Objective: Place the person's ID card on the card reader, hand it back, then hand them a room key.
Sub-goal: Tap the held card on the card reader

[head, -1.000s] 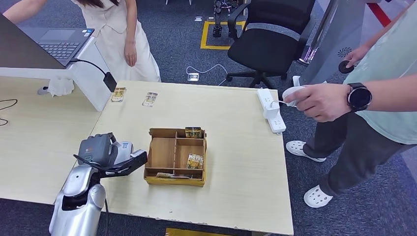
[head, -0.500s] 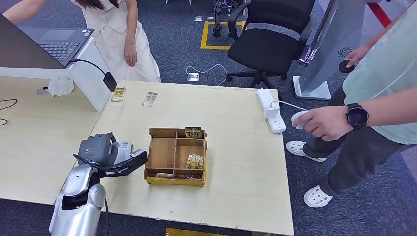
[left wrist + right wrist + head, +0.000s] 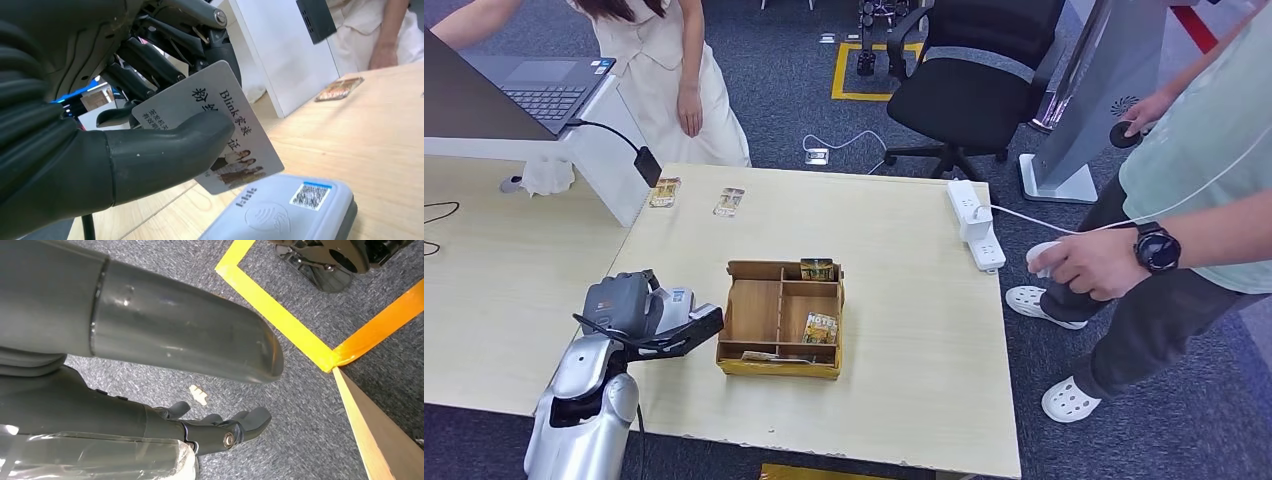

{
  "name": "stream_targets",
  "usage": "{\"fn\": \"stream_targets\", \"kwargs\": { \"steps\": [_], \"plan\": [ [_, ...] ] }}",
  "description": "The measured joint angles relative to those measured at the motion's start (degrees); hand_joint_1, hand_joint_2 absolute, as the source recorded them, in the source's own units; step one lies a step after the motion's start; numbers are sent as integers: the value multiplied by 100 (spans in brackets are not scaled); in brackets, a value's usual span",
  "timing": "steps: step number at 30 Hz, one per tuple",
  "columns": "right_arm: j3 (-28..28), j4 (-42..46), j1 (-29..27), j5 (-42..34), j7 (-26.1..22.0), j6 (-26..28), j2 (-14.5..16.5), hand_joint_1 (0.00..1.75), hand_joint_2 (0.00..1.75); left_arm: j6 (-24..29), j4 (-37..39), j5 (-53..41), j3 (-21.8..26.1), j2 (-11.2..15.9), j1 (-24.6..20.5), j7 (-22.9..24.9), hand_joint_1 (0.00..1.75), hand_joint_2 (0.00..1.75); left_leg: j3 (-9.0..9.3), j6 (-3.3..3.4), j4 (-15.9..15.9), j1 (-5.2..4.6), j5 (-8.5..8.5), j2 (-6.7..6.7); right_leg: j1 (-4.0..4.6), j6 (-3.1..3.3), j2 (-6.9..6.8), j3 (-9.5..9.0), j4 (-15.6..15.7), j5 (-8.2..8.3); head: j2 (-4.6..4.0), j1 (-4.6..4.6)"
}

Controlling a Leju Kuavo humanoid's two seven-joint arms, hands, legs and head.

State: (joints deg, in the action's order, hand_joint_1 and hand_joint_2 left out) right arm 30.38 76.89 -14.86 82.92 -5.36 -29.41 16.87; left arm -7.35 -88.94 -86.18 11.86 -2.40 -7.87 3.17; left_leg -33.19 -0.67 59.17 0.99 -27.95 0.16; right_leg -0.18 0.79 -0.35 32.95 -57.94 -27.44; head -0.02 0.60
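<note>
My left hand (image 3: 656, 322) holds a white ID card (image 3: 220, 127) with black print and a small photo, pinched under the thumb (image 3: 165, 155). The card hangs tilted just above the grey-white card reader (image 3: 285, 212), not touching it; the reader (image 3: 676, 302) sits on the table left of the wooden box. The wooden divided box (image 3: 781, 318) holds room key cards (image 3: 820, 327) in its compartments. My right hand (image 3: 220, 427) hangs beside my body above the carpet, fingers apart, holding nothing.
A person in a cream dress (image 3: 664, 70) stands behind the table's far left. Another person (image 3: 1164, 240) stands at the right, holding a white device on a cable. A power strip (image 3: 976, 222), two loose cards (image 3: 729, 201) and a laptop (image 3: 544, 85) are around.
The person on the right has lowered the hand with the white device beside the table's right edge. My left hand and the card have not moved.
</note>
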Motion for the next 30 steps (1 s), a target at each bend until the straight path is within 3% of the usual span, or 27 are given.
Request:
{"fn": "stream_targets", "kwargs": {
  "steps": [3,8,30],
  "plan": [
    [9,-2,2,-33,8,41,0,0,0,-657,110,-22,-34,50,160,158,175,175,4,1,-2,-2,-2,4,-1,0,5,-2,0,-1,0,2],
    [22,-2,5,-35,5,45,0,0,0,-114,477,-24,-86,70,416,220,175,175,5,6,-3,-2,-5,-8,-2,-10,-5,-9,1,-10,0,-2],
    [22,-2,5,-34,-2,49,0,0,0,-169,573,-26,-99,103,420,223,175,175,35,6,-5,-2,-5,-10,-2,-10,-8,-39,0,-10,0,-3]
  ]
}}
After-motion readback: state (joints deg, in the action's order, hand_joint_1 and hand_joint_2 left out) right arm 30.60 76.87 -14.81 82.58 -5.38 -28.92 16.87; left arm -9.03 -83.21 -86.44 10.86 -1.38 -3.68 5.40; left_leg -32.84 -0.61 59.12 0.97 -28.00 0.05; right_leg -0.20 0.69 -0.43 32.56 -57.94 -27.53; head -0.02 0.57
